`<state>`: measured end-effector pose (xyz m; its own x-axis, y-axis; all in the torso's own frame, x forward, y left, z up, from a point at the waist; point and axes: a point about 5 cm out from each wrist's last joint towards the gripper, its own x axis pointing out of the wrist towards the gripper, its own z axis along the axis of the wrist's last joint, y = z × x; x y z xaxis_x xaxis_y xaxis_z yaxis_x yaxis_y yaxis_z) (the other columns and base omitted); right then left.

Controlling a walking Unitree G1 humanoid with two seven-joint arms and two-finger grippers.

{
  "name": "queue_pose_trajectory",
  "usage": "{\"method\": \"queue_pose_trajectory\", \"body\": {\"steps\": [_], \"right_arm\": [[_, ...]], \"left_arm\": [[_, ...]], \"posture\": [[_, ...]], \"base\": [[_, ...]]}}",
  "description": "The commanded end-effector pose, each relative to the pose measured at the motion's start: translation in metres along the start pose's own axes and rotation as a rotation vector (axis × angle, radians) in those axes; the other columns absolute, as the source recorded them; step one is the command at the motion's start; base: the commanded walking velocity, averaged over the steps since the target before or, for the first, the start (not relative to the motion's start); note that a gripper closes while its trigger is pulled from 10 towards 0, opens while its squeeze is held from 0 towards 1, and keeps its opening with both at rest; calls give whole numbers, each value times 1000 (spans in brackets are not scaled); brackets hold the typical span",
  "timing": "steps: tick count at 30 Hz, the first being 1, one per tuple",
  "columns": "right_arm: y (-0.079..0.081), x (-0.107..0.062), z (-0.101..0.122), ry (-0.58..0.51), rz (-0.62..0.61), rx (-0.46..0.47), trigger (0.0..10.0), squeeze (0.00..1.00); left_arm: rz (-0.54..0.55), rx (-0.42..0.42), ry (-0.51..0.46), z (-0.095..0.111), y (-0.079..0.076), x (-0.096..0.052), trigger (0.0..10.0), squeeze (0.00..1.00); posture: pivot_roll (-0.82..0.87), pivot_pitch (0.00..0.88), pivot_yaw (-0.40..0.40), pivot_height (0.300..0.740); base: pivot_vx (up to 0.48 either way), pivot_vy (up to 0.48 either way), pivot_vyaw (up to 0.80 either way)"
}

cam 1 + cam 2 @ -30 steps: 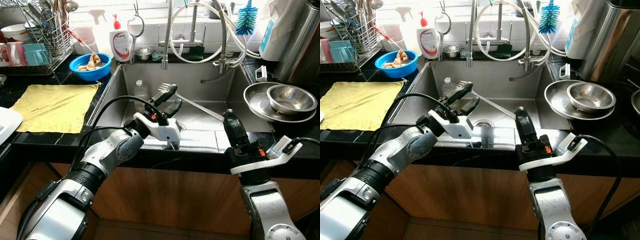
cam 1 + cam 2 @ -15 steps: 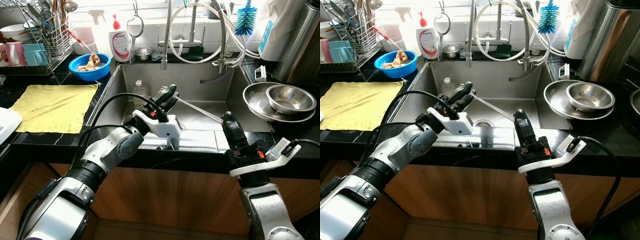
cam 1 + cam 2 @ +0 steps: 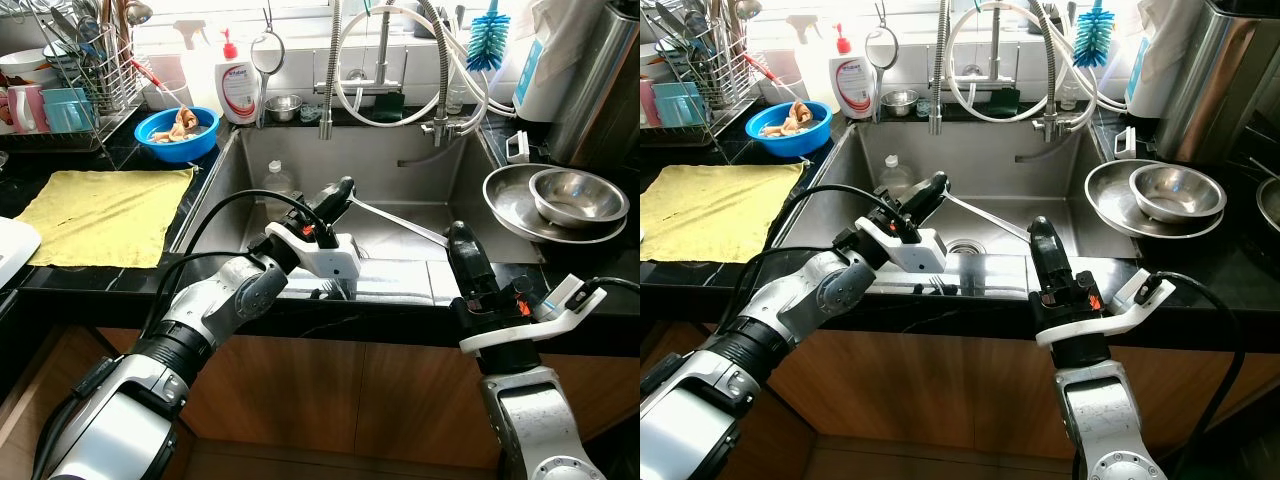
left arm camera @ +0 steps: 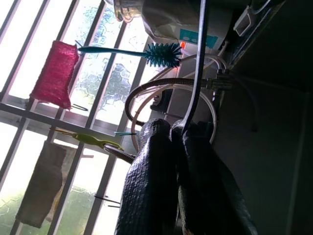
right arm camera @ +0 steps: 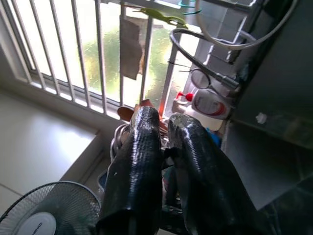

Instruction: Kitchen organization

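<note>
A long metal utensil (image 3: 400, 222) is held slanted above the steel sink (image 3: 400, 150), its thin handle running toward the right. My left gripper (image 3: 343, 188) reaches over the sink's front edge and is shut on the utensil's head end. In the left wrist view the thin handle (image 4: 198, 63) rises from between the closed fingers (image 4: 151, 176). My right gripper (image 3: 458, 235) stands upright at the sink's front edge, at the handle's far end. It is shut and holds that end.
A small plastic bottle (image 3: 278, 180) lies at the sink's back left. A blue bowl (image 3: 178, 130), a dish rack (image 3: 90, 70) and a yellow cloth (image 3: 100, 200) sit on the left counter. Stacked steel bowls (image 3: 560, 200) rest on the right. Faucet hoses (image 3: 400, 60) hang above.
My left gripper went from open around the utensil's pronged head to shut on it. The right gripper stayed almost still.
</note>
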<state>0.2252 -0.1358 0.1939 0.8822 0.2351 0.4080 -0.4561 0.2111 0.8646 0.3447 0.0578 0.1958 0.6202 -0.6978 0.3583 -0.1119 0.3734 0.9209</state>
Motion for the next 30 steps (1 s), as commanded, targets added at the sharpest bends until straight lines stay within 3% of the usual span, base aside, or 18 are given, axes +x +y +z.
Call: {"method": "queue_pose_trajectory", "body": {"steps": [1, 7, 8, 18, 23, 27, 28, 29, 30], "right_arm": [[0, -1, -1, -39, -20, 20, 10000, 1000], [-2, -1, -3, -36, -49, 10, 10000, 957], [-3, -1, -3, -39, -63, 1, 10000, 0], [1, -4, 1, -51, -66, -9, 10000, 0], [19, -5, -3, -29, 24, 19, 10000, 0], [23, -6, -2, -37, 43, 14, 10000, 0], [25, -7, 0, -45, 51, 2, 10000, 0], [28, -9, 4, -59, 67, -28, 10000, 0], [29, -9, 6, -61, 72, -44, 10000, 0]], "left_arm": [[17, 5, 13, -4, 5, -1, 0, 0], [23, 18, 33, -7, 7, 0, 0, 0], [28, 24, 48, -10, 7, 0, 0, 0], [53, 82, 172, -29, 14, -2, 0, 0], [59, 123, 248, -39, 15, -3, 0, 0], [55, 120, 285, -43, 15, -3, 0, 0], [49, 112, 300, -44, 14, -3, 1569, 0], [29, 117, 315, -46, 12, -3, 6863, 0], [17, 119, 320, -47, 10, -3, 6863, 0]], "posture": [[-34, 0, 40, 740], [-36, 0, 40, 740], [-36, 0, 40, 740], [-39, 0, 43, 740], [-46, 0, 46, 740], [-45, 0, 46, 740], [-44, 0, 46, 740], [-43, 0, 47, 740], [-43, 0, 47, 740]], "base": [[0, 0, 0], [0, 0, 0], [0, 0, 0], [0, 0, 0], [0, 0, 0], [0, 0, 0], [0, 0, 0], [0, 0, 0], [0, 0, 0]]}}
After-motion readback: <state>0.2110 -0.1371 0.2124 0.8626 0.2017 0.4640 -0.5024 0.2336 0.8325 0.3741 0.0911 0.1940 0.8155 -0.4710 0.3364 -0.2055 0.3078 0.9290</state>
